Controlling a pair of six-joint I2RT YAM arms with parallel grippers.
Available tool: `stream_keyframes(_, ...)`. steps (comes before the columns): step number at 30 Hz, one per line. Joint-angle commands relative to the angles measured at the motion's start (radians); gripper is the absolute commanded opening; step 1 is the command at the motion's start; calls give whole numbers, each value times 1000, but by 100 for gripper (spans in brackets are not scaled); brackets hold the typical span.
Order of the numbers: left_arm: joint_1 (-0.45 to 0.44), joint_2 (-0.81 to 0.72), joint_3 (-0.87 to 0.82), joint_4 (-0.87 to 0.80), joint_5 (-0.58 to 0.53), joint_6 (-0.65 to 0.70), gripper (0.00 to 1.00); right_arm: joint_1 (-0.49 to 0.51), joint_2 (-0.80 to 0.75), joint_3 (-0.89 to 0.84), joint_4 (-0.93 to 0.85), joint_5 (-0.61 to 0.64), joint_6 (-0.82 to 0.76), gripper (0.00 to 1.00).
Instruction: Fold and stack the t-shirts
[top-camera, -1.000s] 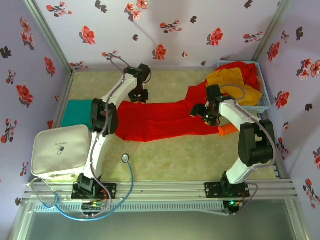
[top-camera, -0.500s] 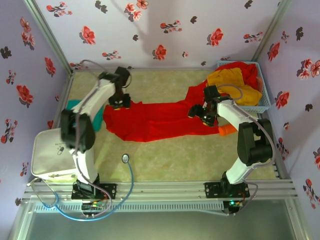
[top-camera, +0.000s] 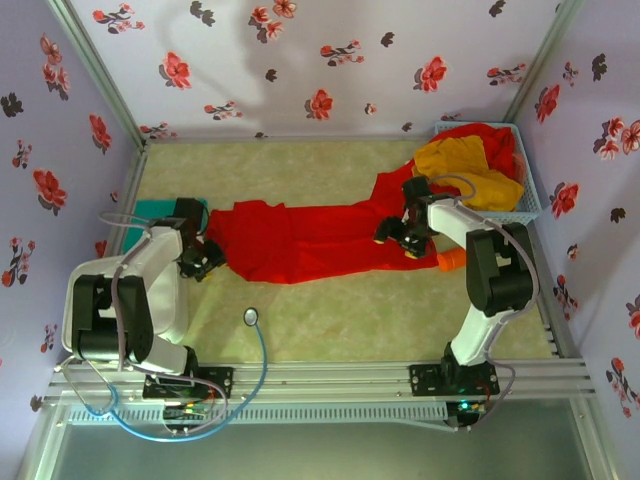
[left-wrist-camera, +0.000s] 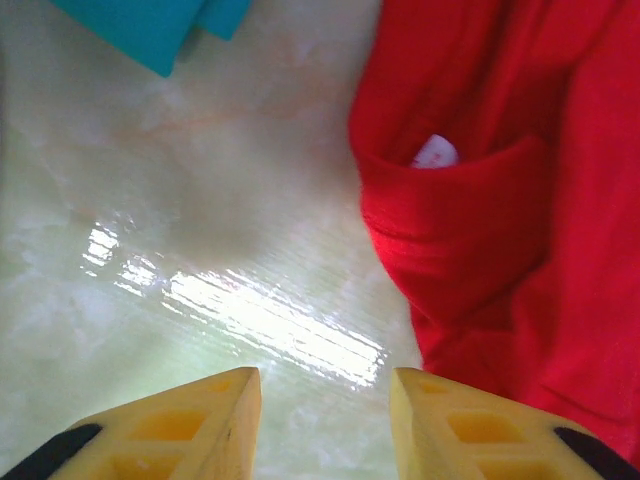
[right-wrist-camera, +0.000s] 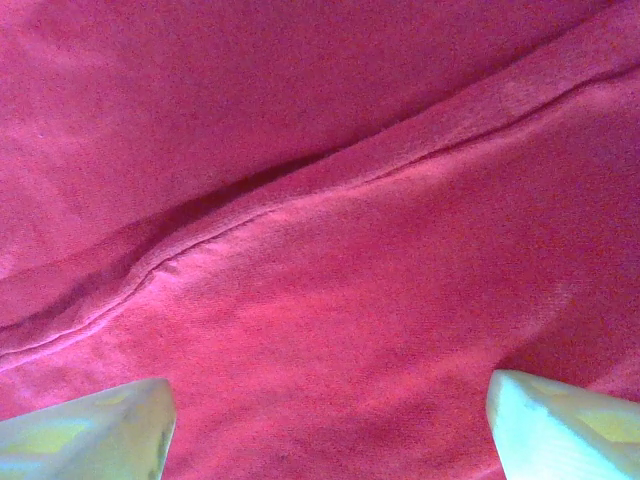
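Note:
A bright red t-shirt (top-camera: 300, 240) lies spread lengthwise across the middle of the table. Its collar with a white label (left-wrist-camera: 435, 152) faces my left gripper. My left gripper (top-camera: 200, 258) is open, low over bare table just off the shirt's left end, and nothing is between its fingers (left-wrist-camera: 325, 385). My right gripper (top-camera: 395, 235) is wide open, close above the shirt's right part, where a seam crosses the red cloth (right-wrist-camera: 330, 180). A folded teal-green t-shirt (top-camera: 150, 214) lies at the far left, with its corner (left-wrist-camera: 160, 25) beyond my left fingers. A mustard-yellow t-shirt (top-camera: 455, 160) and more red t-shirts (top-camera: 495, 140) fill the basket.
The pale blue mesh basket (top-camera: 530, 205) stands at the back right corner. A white padded case (top-camera: 120, 300) sits at the near left beside the left arm. A blue stethoscope with a round end (top-camera: 250, 316) lies in front. A small orange object (top-camera: 452, 260) lies near the shirt's right end.
My left arm has swung from the back of the table to the near left, ending beside the shirt's left end. The shirt's left edge has barely moved. The right gripper has barely moved.

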Motion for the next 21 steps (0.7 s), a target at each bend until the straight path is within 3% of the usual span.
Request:
stream_keyframes(1,21,-3,-29,130,30,-78,39,3,17,-8,0,17,-20,81)
stream_keyframes(10,60,-15,-56,196,91,-105,41,3,13,-8,-7,20,-21,81)
stream_keyframes(14,53,3,-59,265,171,-137,40,3,20,-8,-4,14,-16,80)
stream_keyframes(21,19,21,-60,303,219,-171,37,3,21,-10,-3,16,-13,80)
